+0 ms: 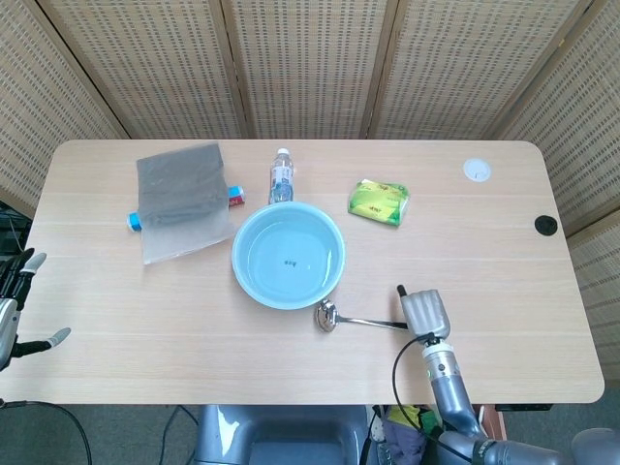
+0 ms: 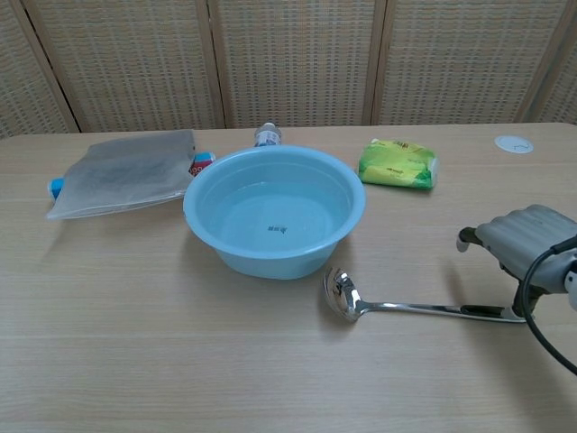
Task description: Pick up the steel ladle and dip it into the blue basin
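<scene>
Right hand point(image 2: 527, 242) over handle end of shiny steel ladle point(image 2: 397, 305), bowl near blue basin point(image 2: 274, 211)

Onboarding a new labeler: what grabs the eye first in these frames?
The blue basin at the table's centre, water inside. Just in front lies the steel ladle, its handle end under the right hand. Behind, a green packet and a grey pouch.
</scene>
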You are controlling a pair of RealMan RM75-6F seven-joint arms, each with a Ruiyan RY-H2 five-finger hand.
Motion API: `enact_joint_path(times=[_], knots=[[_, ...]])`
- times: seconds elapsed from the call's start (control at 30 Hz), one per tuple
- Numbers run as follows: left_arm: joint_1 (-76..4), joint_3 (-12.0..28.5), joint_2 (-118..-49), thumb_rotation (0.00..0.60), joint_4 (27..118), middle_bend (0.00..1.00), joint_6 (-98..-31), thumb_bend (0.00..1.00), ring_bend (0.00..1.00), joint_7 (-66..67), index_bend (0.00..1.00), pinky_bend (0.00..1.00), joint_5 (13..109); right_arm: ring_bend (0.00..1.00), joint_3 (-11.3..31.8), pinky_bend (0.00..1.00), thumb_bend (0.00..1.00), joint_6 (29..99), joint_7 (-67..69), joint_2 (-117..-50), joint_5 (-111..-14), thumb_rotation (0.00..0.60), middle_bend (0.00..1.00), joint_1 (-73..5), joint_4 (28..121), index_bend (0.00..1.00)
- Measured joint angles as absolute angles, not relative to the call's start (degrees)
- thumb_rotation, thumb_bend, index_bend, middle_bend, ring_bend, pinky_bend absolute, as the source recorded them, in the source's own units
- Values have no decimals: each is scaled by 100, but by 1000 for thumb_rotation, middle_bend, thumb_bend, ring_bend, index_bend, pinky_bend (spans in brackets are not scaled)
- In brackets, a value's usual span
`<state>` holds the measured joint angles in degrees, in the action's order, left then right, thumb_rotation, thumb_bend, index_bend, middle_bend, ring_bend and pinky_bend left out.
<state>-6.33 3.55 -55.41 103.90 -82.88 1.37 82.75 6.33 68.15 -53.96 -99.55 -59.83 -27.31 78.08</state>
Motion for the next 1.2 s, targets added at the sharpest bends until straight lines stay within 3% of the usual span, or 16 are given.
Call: enact_joint_path(times=[0.17, 0.33, 0.73, 1.2], knots=[[-636, 357, -5540, 600, 10390, 0, -8284, 0, 0, 132, 0, 0, 8268, 894, 635, 1000, 0, 6820, -5312, -9817, -5970, 600, 958, -2718, 8047, 253], [-636, 346, -5538, 600, 10403, 0, -8287, 0, 0, 139, 0, 0, 8295, 894, 614, 1000, 41, 6827, -5171, -9595, -6001, 600, 959, -2689, 8594, 410], [-619, 341, -5491, 600, 10402, 0, -8302, 0, 0, 26, 0, 0, 8309, 895, 766, 1000, 195, 6801, -4854, -9573, -5554, 600, 959, -2720, 8914, 456], [-633, 354, -5500, 600, 10402, 0, -8287, 0, 0, 49, 0, 0, 8278, 894, 661, 1000, 259, 6780, -4648, -9852, -5516, 600, 962, -2766, 8594, 476]])
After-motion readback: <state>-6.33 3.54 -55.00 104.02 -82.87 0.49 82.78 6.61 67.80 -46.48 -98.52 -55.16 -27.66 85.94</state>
